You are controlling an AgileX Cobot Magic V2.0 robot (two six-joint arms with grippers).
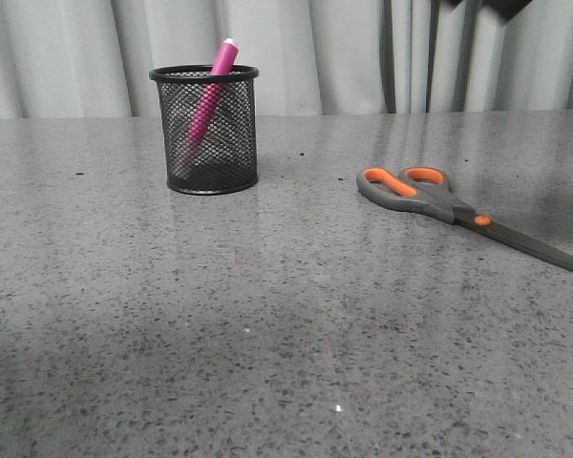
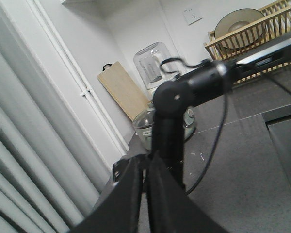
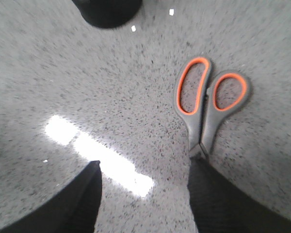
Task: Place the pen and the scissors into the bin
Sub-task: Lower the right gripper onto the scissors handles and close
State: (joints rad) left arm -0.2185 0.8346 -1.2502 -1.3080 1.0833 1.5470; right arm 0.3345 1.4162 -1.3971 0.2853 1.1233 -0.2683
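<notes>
The black mesh bin (image 1: pixel 207 129) stands upright at the back left of the table, with the pink pen (image 1: pixel 210 91) leaning inside it, white tip above the rim. The scissors (image 1: pixel 449 205) lie flat on the table at the right, handles toward the bin, blades pointing right. In the right wrist view the scissors (image 3: pixel 203 104) lie ahead of my open, empty right gripper (image 3: pixel 144 167), one finger (image 3: pixel 208 189) over their blades. The bin's base (image 3: pixel 106 9) shows at the far edge there. My left gripper (image 2: pixel 144 170) is shut and empty, raised away from the table. Only the right gripper's fingertips show in the front view, at the top right.
The grey speckled table (image 1: pixel 267 315) runs to a grey curtain (image 1: pixel 344 52) behind. The left wrist view shows the other arm (image 2: pixel 184 92), a cable, a cutting board (image 2: pixel 123 87), a jar and a dish rack (image 2: pixel 252 29) off the table.
</notes>
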